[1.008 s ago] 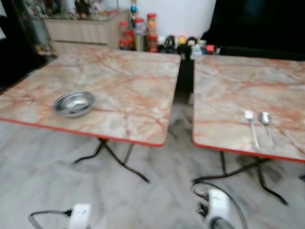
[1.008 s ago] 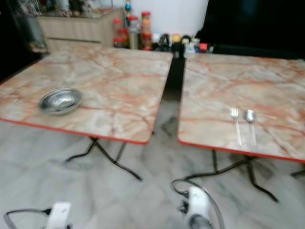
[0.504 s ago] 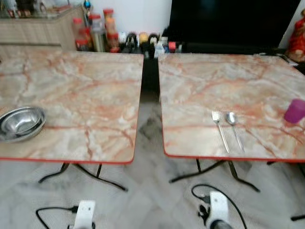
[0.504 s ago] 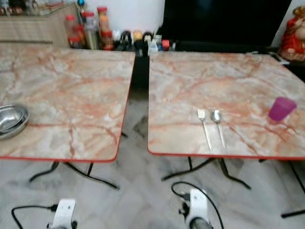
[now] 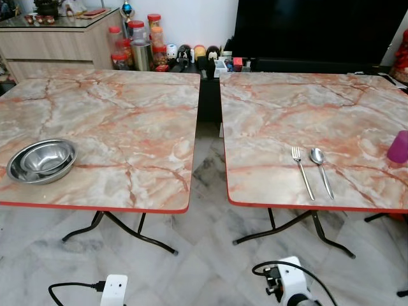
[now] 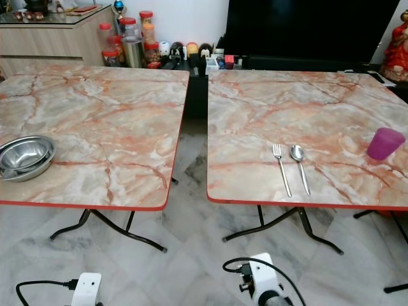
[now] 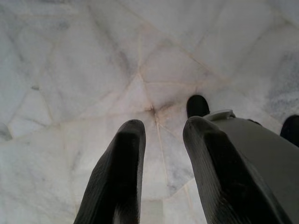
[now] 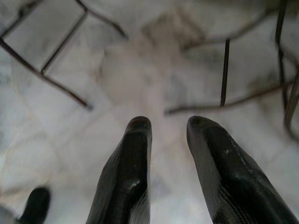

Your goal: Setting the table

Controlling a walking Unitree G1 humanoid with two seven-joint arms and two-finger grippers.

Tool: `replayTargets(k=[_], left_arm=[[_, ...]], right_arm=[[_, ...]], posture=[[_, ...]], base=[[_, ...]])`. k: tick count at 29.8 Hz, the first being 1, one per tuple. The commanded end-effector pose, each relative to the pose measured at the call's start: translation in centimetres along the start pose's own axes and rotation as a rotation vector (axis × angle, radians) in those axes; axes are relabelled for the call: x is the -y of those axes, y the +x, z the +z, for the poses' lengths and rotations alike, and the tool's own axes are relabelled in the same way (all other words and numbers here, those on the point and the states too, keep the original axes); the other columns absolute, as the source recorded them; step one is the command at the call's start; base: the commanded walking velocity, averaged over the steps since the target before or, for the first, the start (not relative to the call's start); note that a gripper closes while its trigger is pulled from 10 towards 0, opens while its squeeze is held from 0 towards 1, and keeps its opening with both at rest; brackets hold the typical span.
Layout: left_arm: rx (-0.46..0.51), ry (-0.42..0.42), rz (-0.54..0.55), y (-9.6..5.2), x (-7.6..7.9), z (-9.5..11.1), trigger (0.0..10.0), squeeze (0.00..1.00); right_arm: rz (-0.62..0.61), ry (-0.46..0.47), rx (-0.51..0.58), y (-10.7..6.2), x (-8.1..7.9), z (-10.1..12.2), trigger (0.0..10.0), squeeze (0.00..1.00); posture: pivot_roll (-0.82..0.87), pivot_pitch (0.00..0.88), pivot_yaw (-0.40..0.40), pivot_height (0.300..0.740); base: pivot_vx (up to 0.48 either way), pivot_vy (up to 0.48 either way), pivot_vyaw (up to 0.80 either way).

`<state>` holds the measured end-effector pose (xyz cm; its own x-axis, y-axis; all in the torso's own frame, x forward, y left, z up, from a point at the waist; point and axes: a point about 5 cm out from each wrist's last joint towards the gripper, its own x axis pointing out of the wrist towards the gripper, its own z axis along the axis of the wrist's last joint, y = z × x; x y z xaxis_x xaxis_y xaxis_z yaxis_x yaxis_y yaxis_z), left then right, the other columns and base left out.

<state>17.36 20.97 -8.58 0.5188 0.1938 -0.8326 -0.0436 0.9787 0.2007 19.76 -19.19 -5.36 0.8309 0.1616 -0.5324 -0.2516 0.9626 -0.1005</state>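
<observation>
Two grippers hang low over the pale marble floor [image 7: 70, 70], nearest of all: the left gripper [image 7: 159, 140] and the right gripper [image 8: 161, 135] each point down at the tiles with a narrow gap between the black fingers and nothing held. Past them, two marble-topped tables stand side by side with a gap between. On the right table [image 6: 255, 127], near its front edge, a fork [image 6: 281, 169] and a spoon [image 6: 299, 167] lie just beside each other, fork to the left, their long axes running front to back with tines and bowl pointing away from the robot and handles toward it. That cutlery lies ahead and up from the right arm, which looks the nearer one for a reach. A purple cup [image 6: 384, 143] stands upright well to the right. On the left table [image 5: 127, 115], stacked steel bowls [image 5: 41, 160] sit near the front left, nearer the left arm. Jars [image 5: 137, 44] and a dark screen [image 5: 319, 29] stand beyond.
</observation>
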Motion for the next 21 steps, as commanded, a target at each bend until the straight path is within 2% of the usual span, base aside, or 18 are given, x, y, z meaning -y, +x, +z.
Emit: replayTargets(k=[1,2,3,4,5,8,9,11,13,14,16,21], left_arm=[[-0.018,0.022,0.004,0.0,0.1,-0.3,10.0,0.0],[-0.018,0.021,0.005,0.0,0.1,-0.3,10.0,0.0],[-0.017,0.019,0.005,0.0,0.1,-0.3,10.0,0.0],[-0.017,0.019,0.005,0.0,0.1,-0.3,10.0,0.0],[-0.017,0.019,0.005,0.0,0.1,-0.3,10.0,0.0],[-0.014,0.02,0.006,0.0,0.0,-0.2,10.0,0.0],[-0.014,0.02,0.006,0.0,0.0,-0.2,10.0,0.0],[-0.012,0.021,0.008,0.0,0.0,-0.1,10.0,0.0],[-0.012,0.021,0.008,0.0,0.0,-0.1,10.0,0.0],[-0.005,0.021,0.013,0.0,-0.2,0.1,10.0,0.0],[0.009,0.017,0.016,0.0,-0.2,0.3,10.0,0.0],[0.017,0.034,0.022,0.1,-0.2,0.5,10.0,0.0]], right_arm=[[0.017,-0.035,0.064,0.0,0.1,1.0,10.0,0.0],[0.02,-0.042,0.079,-0.1,0.1,1.2,10.0,0.0],[0.018,-0.075,0.159,-0.2,0.1,2.5,10.0,0.0],[0.018,-0.075,0.159,-0.2,0.1,2.5,10.0,0.0],[0.015,-0.106,0.228,-0.3,0.0,3.8,10.0,0.0],[0.016,-0.111,0.313,-0.3,-0.2,5.7,10.0,0.0],[0.016,-0.111,0.313,-0.3,-0.2,5.7,10.0,0.0],[0.018,-0.104,0.363,-0.2,-0.5,7.2,10.0,0.0],[0.018,-0.104,0.363,-0.3,-0.5,7.2,10.0,0.0],[-0.003,-0.102,0.431,0.3,-0.7,9.7,10.0,0.0],[-0.04,-0.062,0.508,1.1,-0.6,12.9,10.0,0.0],[-0.114,0.003,0.49,2.6,0.4,14.8,10.0,0.0]], posture=[[-0.09,0.017,-0.041,0.736],[-0.09,0.017,-0.041,0.736],[-0.1,0.019,-0.038,0.736],[-0.1,0.019,-0.038,0.736],[-0.1,0.019,-0.038,0.736],[-0.1,0.017,-0.035,0.736],[-0.1,0.017,-0.035,0.736],[-0.1,0.017,-0.035,0.736],[-0.1,0.017,-0.035,0.736],[-0.09,0.015,-0.032,0.736],[-0.09,0.013,-0.03,0.736],[-0.1,0.01,-0.025,0.736]], base=[[0.0,0.0,0.0],[0.0,0.0,0.0],[0.0,0.0,0.0],[0.0,0.0,0.0],[0.0,0.0,0.0],[0.0,0.0,0.0],[0.0,0.0,0.0],[0.0,0.0,0.0],[0.0,0.0,0.0],[0.0,0.0,0.0],[0.0,0.0,0.0],[0.0,0.0,0.0]])
